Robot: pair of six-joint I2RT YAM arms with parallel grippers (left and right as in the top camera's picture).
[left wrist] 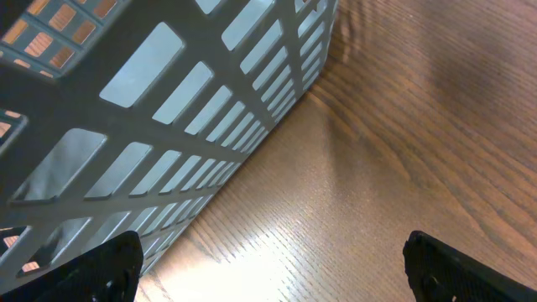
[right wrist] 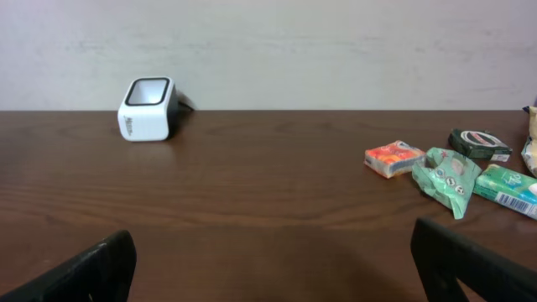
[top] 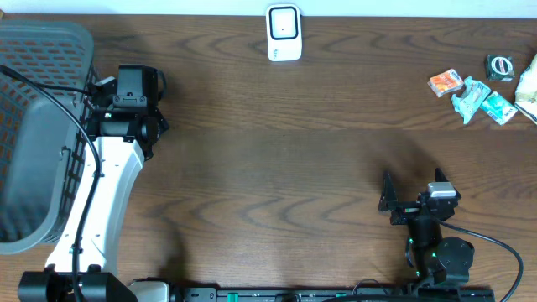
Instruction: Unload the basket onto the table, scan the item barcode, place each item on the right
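The white barcode scanner (top: 284,32) stands at the table's far edge in the middle; the right wrist view has this scanner (right wrist: 147,109) far off to the left. Several small items lie at the far right: an orange packet (top: 445,82) (right wrist: 393,158), two teal packets (top: 471,96) (right wrist: 449,179) and a dark green round pack (top: 500,67) (right wrist: 479,143). My right gripper (top: 413,183) (right wrist: 273,268) hangs open near the front edge, well short of them, holding nothing. My left gripper (top: 138,82) (left wrist: 273,273) is open and empty over bare wood beside the basket.
A grey slotted basket (top: 38,126) fills the left end of the table, its wall (left wrist: 168,126) close to the left gripper. A pale packet (top: 529,84) is cut off by the right edge. Bare dark wood (top: 277,168) lies between the two arms.
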